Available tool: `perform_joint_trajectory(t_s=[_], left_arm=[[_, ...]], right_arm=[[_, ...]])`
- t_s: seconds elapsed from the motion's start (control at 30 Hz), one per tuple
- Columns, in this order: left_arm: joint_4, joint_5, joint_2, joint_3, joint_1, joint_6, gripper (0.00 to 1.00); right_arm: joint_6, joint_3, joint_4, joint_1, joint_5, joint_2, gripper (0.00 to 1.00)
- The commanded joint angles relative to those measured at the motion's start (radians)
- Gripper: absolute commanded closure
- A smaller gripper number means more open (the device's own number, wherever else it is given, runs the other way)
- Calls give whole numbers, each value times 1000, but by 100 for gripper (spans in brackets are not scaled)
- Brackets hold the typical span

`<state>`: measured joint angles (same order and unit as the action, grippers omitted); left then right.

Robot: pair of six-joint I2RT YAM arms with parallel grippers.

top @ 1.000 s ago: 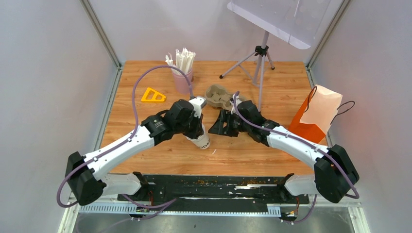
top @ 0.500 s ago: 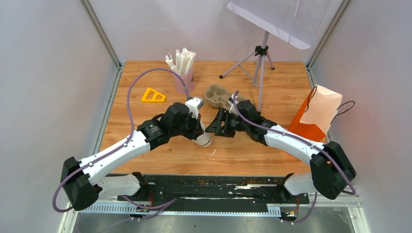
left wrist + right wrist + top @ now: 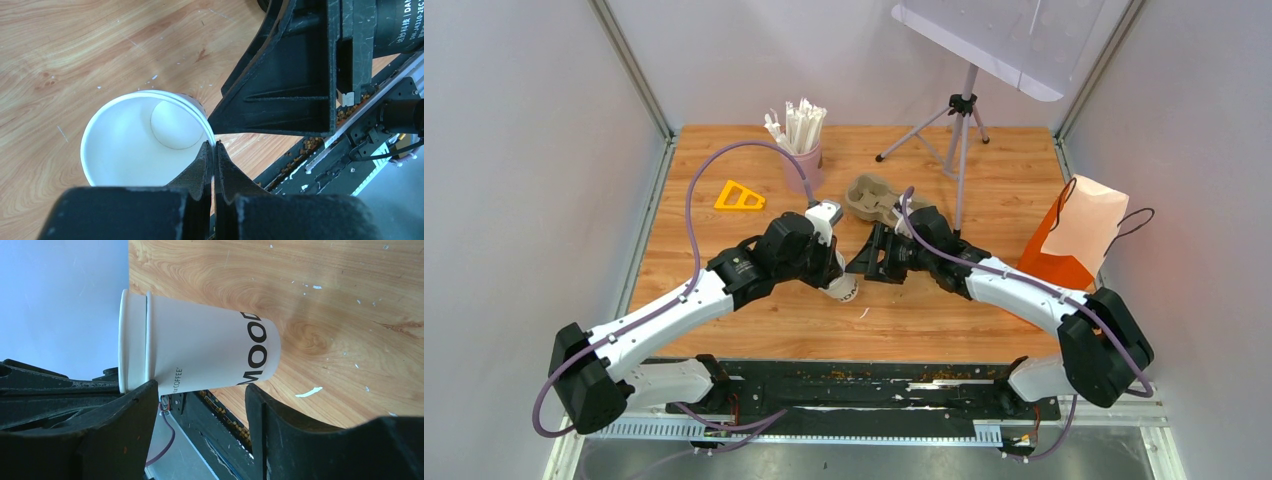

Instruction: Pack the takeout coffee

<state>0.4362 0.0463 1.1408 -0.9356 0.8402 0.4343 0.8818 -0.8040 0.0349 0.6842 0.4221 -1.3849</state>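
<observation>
A whitish paper cup with dark "MOOD" print (image 3: 845,289) is near the table's middle, tilted and without a lid. In the left wrist view its white inside (image 3: 130,145) is empty. A double rim shows, as if two cups are nested. My left gripper (image 3: 214,146) is shut on the cup's rim and also shows in the top view (image 3: 830,272). My right gripper (image 3: 865,263) is open just right of the cup. In the right wrist view its tips (image 3: 201,397) sit short of the cup's side (image 3: 200,352). No olive-green cup or black lid is in view.
A brown cardboard cup carrier (image 3: 871,198) lies behind the grippers. A pink cup of white sticks (image 3: 801,160) and a yellow triangle (image 3: 739,196) are at the back left. A tripod (image 3: 961,130) stands at the back, and an orange paper bag (image 3: 1079,235) at the right edge.
My left gripper has stayed about where it was, still holding the cup. My right gripper has moved a little left, closer to the cup.
</observation>
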Motion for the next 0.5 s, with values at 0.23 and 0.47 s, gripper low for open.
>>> perform_joint_trajectory(t_s=[0.23,0.47], left_arm=[[-49,5,-11,8,2,-20,100],[-64,19,-20,10,2,-9,100]], right_arm=[[25,-13,-56,8,-26,45,36],[31,-12,-69,14,-3,8,37]])
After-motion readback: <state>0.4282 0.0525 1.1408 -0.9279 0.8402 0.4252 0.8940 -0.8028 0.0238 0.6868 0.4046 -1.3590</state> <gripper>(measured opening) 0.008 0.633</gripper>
